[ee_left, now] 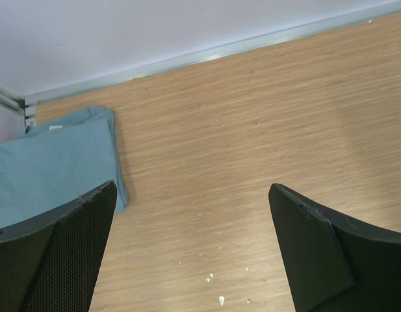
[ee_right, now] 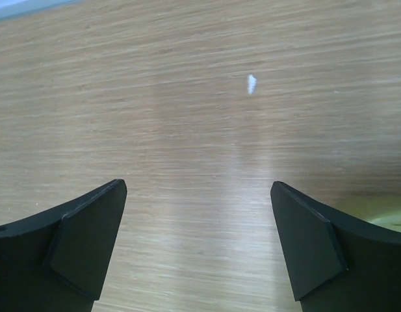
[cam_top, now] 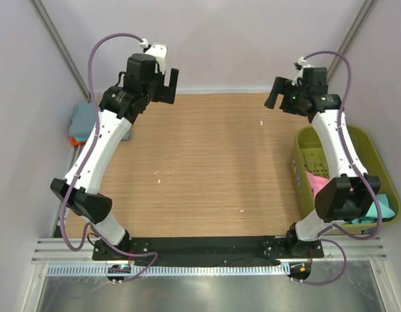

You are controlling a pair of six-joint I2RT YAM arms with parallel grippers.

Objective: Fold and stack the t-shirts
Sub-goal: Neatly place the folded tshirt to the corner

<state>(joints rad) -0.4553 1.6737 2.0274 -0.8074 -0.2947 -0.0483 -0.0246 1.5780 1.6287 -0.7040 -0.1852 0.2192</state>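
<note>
Blue-grey soft t-shirt (ee_left: 51, 166) flat on woodgrain table (ee_left: 252, 130)

No legible txt/nos. anywhere; white tag (ee_left: 55, 128) on blue-grey t-shirt (ee_left: 54, 172) too small to read.

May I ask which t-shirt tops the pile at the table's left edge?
The blue-grey t-shirt, over the orange t-shirt; the pink t-shirt and turquoise t-shirt lie in the olive-green basket.

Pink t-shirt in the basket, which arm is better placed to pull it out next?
Probably right. The pink t-shirt lies in the basket at the table's right edge, beside that arm; the right end effector is open and empty. The left end effector hangs across the table, near the blue-grey t-shirt.
</note>
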